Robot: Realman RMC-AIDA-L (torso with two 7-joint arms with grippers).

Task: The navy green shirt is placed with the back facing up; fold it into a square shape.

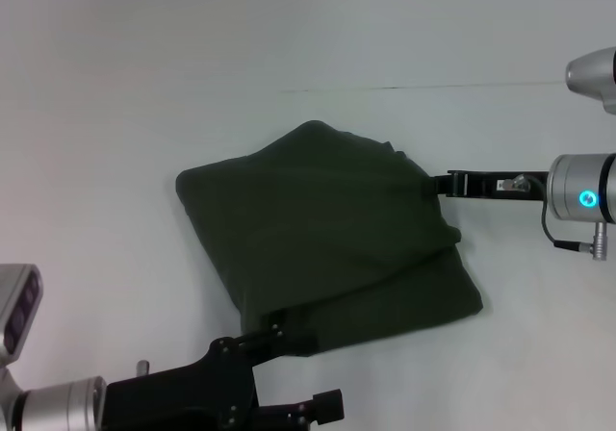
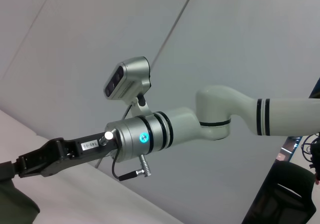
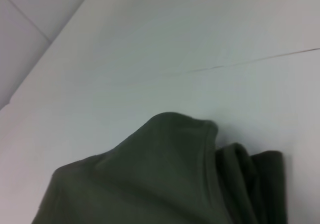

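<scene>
White table [image 1: 115, 114], bearing at centre the navy green shirt [image 1: 318, 229], already gathered into a skewed, roughly four-sided bundle with several layers stacked and one rounded corner humped toward the far side. Right gripper [image 1: 441, 184] at the shirt's right edge, tips meeting the fabric there; left gripper [image 1: 289, 338] at the near edge, tips open and empty above the hem. Probably a late folding or squaring step. For a clean result: both edges carried together at equal height, layers kept taut, near edge laid parallel to the far one, humped corner flattened before release. Right claw: seemingly narrowed on the cloth edge, though actual pinch not resolvable. Left claw: fully open, grasping nothing. Seen from the right wrist, only stacked folds at the shirt's edge.
</scene>
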